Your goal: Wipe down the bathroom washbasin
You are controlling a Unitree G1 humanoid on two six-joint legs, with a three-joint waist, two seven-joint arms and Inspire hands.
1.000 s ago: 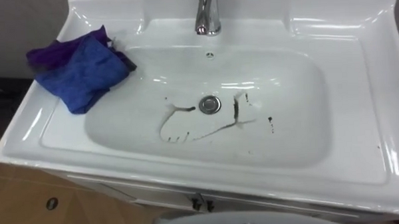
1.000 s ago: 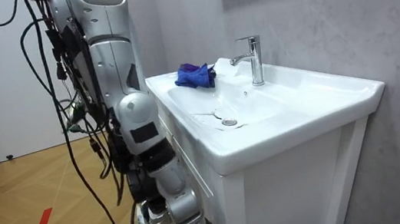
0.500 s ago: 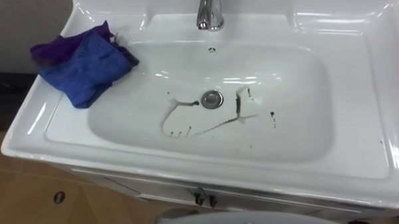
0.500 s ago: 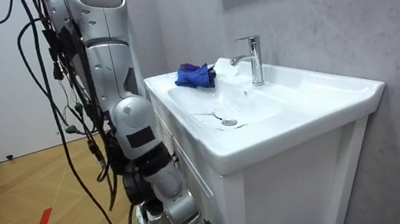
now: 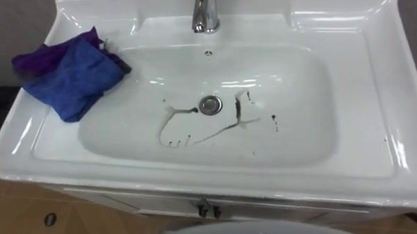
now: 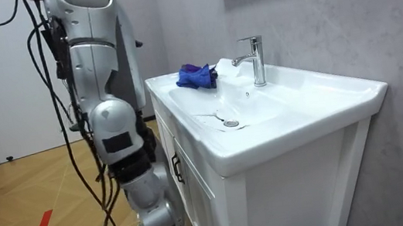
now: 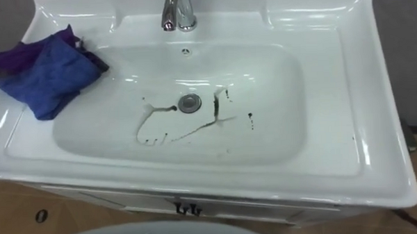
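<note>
Basin (image 5: 379, 118) white, on a white cabinet (image 6: 202, 203). Dark streaks (image 5: 219, 132) run around the drain (image 5: 210, 104); tap (image 5: 205, 13) at the back rim. Blue cloth (image 5: 71, 74) lies bunched on the left rear corner, its edge at the bowl. Robot stands at the cabinet front. Left hand, right hand: state cannot tell.

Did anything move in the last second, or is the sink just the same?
Only the robot moved: in the room view its body has shifted toward the room view's left, a little away from the cabinet. The eye views slid along with its head. Nothing was picked up or let go. The blue cloth stays on the basin's left rim, and the dark marks by the drain are unwiped.
</note>
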